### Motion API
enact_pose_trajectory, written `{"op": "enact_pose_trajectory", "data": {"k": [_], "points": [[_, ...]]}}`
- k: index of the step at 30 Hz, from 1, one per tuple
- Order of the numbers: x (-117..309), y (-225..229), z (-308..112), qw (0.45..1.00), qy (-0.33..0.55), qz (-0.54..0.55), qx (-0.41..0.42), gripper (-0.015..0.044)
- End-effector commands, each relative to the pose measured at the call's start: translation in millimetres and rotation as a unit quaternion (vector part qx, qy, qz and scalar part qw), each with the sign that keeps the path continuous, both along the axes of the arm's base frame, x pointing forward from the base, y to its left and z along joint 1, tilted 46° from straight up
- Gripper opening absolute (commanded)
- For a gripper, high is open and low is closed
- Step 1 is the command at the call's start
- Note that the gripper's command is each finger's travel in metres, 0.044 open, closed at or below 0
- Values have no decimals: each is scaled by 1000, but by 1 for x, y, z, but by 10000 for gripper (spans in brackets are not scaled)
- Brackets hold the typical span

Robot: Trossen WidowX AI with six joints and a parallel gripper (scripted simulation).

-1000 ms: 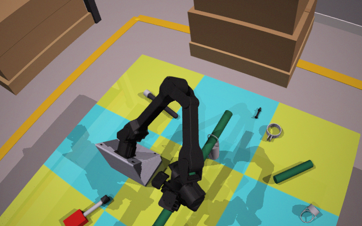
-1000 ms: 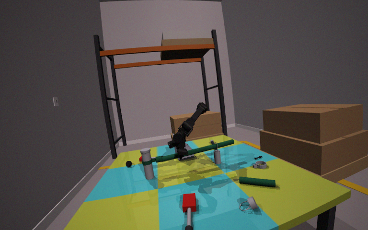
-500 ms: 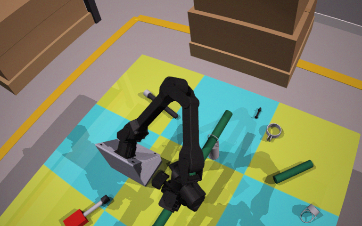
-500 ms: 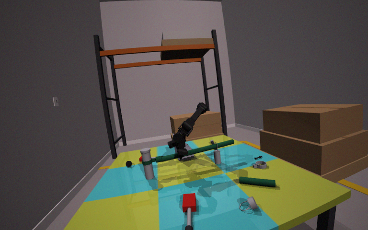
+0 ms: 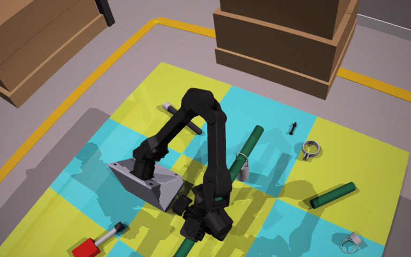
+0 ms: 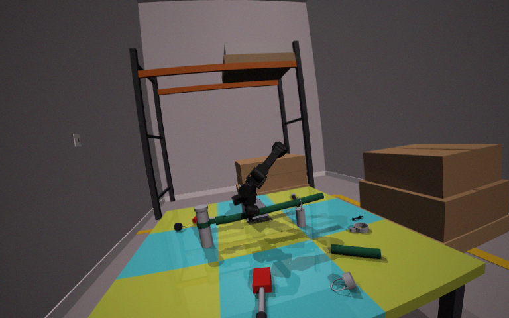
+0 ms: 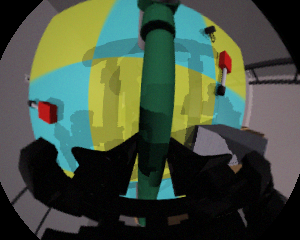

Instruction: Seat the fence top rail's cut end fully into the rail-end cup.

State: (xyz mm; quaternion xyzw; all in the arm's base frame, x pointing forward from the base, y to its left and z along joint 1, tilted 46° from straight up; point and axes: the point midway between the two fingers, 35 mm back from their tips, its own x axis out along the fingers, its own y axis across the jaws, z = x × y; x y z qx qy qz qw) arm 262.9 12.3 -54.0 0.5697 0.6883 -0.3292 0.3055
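The green top rail (image 5: pixel 250 143) (image 6: pixel 277 207) (image 7: pixel 158 75) slopes from its raised far end, through the wire loop of the cap on the short grey post (image 5: pixel 243 174) (image 6: pixel 300 217), toward the big grey post (image 6: pixel 205 237). The dark green end cup (image 7: pixel 158 27) (image 6: pixel 221 219) is around the rail's near end; how deep the end sits inside is hidden. The green brace band (image 6: pixel 203 224) is around the big post, a little below its cap (image 6: pixel 201 209). My gripper (image 7: pixel 152 135) (image 6: pixel 252 214) is shut on the rail between cup and loop, nearer the cup.
A loose green tube (image 5: pixel 332 195) (image 6: pixel 355 251), a grey ring clamp (image 5: pixel 310 149) (image 6: pixel 361 226), a black bolt (image 5: pixel 292 128), and a spare loop cap (image 5: pixel 356 237) (image 6: pixel 349 280) lie on the table. A red-headed mallet (image 5: pixel 86 248) (image 7: pixel 47 112) and a dark-handled tool (image 5: pixel 189 123) lie there too.
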Motion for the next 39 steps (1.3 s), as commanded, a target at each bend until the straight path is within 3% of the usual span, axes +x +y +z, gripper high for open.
{"op": "enact_pose_trajectory", "data": {"k": [1,39], "points": [[3,-8,0,1000,-5,-2,-7,0],[14,-17,4,1000,-5,-2,-7,0]]}}
